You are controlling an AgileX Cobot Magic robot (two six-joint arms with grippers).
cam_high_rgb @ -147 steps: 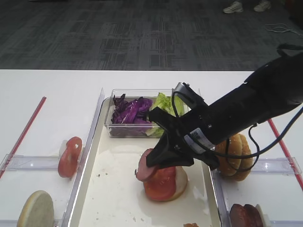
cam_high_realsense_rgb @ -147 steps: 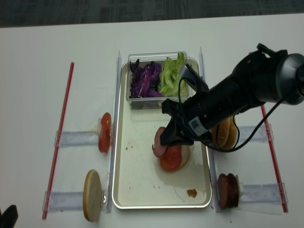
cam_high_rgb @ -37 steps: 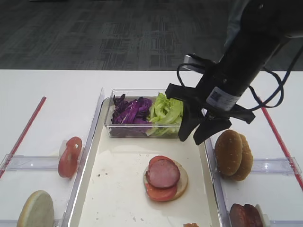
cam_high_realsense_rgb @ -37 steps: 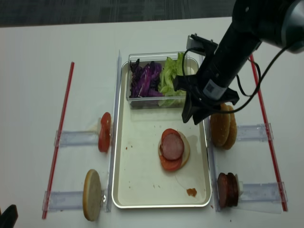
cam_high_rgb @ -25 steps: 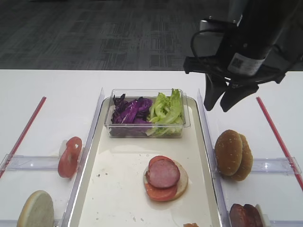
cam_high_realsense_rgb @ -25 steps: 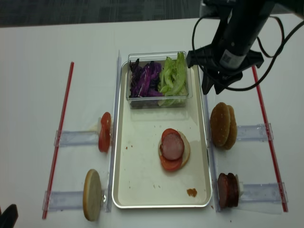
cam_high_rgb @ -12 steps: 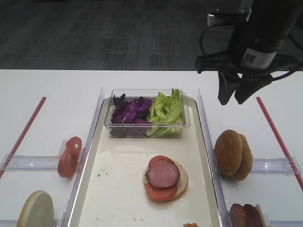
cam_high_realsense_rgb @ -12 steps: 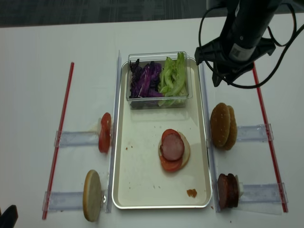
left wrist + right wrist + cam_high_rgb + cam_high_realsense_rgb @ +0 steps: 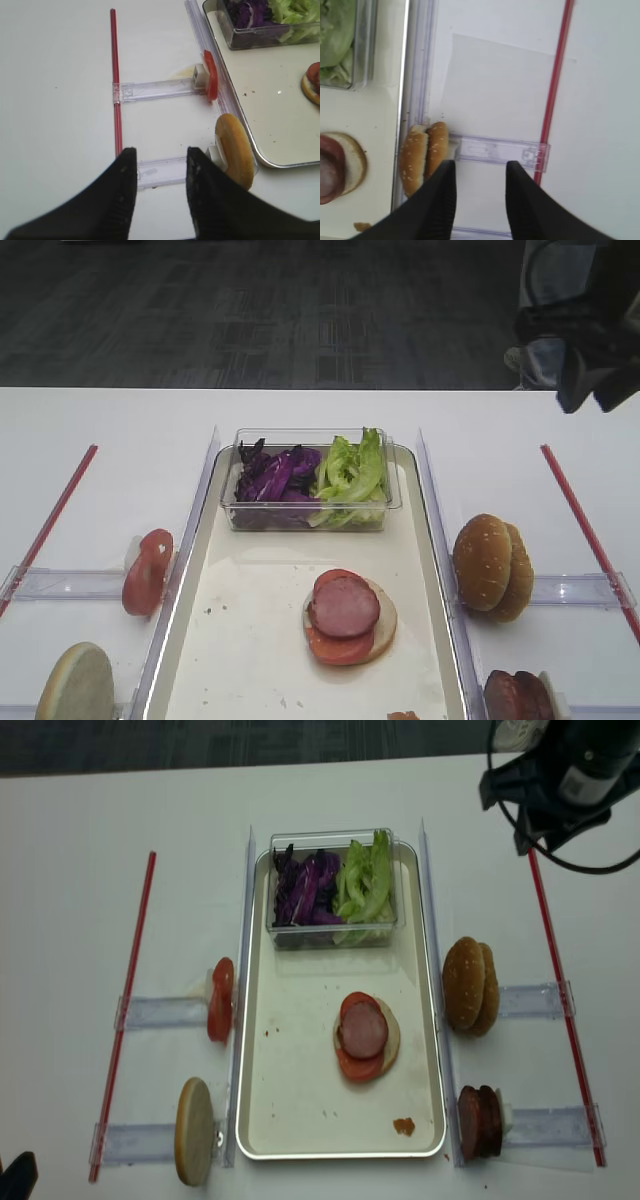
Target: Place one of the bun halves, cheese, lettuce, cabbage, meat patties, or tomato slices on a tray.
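Note:
On the cream tray lies a bun half topped with a tomato slice and a meat patty. Lettuce and purple cabbage fill a tub at the tray's far end. Two bun halves stand right of the tray, with meat patties nearer. Tomato slices and another bun half stand to its left. My right gripper hangs open and empty, high at the far right. Over the left table my left gripper is open and empty. Cheese is out of view.
The clear tub rests on the tray's far end. Clear plastic racks hold the food on both sides. Red strips lie beyond them. An orange crumb sits on the tray's near right corner.
The right gripper let the meat patty go on the stack, then rose and swung back to the far right, off the tray, staying open. The left side has not changed.

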